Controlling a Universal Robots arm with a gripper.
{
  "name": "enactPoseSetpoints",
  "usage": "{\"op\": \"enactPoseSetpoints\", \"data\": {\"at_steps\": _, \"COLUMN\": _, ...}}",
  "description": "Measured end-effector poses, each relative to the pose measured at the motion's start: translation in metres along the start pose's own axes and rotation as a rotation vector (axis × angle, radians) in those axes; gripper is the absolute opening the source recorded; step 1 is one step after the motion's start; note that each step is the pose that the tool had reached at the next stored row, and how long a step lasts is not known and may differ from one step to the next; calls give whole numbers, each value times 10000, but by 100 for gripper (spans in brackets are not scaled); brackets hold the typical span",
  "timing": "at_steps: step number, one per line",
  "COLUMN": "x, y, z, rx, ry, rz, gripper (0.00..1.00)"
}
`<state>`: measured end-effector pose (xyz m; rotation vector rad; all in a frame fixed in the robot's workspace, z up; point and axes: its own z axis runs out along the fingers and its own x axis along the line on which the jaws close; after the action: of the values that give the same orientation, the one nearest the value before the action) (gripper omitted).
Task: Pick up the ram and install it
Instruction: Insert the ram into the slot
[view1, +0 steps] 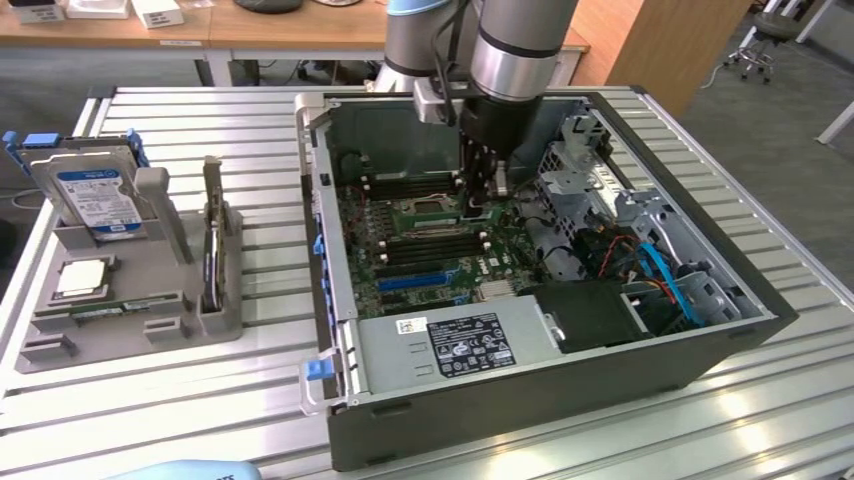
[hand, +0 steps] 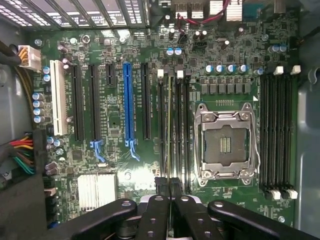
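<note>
the ram (hand: 169, 125) stands on its thin edge in one of the long black memory slots (hand: 178, 125) of the motherboard (hand: 115, 125), in the group of slots just beside the open processor socket (hand: 226, 145). in the wrist view it is seen from above as a narrow pale line along the slot. one end of the ram comes right to the tips of the pincer (hand: 169, 186), and the rest of the stick runs away from them along the slot.

the two fingers (hand: 162, 187) of the pincer are brought together, with only a thin seam between them. they sit over that end of the ram. it is not possible to tell if they press on it or clamp it.

in the exterior view the arm reaches down into the open computer case (view1: 534, 390) near the centre of the frame, and the pincer (view1: 478, 205) is low over the board. at the exterior view's left, on the worktop (view1: 160, 420), a grey tray (view1: 80, 350) carries a hard drive (view1: 96, 195) and a square silver chip (view1: 83, 278).
</note>
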<state>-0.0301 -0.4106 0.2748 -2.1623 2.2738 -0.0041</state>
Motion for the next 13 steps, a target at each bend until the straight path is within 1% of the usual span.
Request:
{"op": "enactPoseSetpoints", "data": {"at_steps": 3, "x": 0, "y": 0, "z": 27, "rx": 1, "ry": 3, "rz": -1, "gripper": 11}}
{"op": "enactPoseSetpoints", "data": {"at_steps": 8, "x": 0, "y": 1, "z": 28, "rx": 1, "ry": 4, "rz": 0, "gripper": 11}}
{"op": "enactPoseSetpoints", "data": {"at_steps": 13, "x": 1, "y": 39, "z": 28, "rx": 14, "ry": 6, "rz": 0, "gripper": 11}}
